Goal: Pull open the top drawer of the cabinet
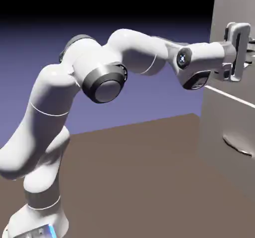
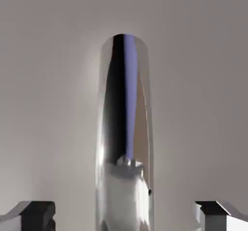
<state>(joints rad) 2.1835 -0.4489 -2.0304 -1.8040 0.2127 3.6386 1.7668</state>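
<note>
The hand (image 1: 248, 52) is stretched out level and pressed up close to the top drawer (image 1: 221, 12), high on the cabinet (image 1: 224, 132). In the hand view its two grey fingertips (image 2: 34, 214) sit far apart at the bottom corners. The drawer's slim silvery handle (image 2: 125, 104) runs up the middle between them, with bare grey drawer front showing on both sides. The hand is open astride the handle, not gripping it.

Behind the hand, the white arm (image 1: 134, 52) bends in a high arch. It rises from its base at the exterior view's lower left, folds over a dark-ringed joint, then reaches right to the cabinet.

The top drawer front looks flush with the lower drawer (image 1: 219, 122), separated by a thin seam. The lower drawer's curved handle (image 1: 238, 146) hangs free, well below the hand.

The cabinet stands at the bench's (image 1: 139, 182) right side. Brown bench surface lies bare between the arm's base and the cabinet's foot, under the outstretched forearm.
</note>
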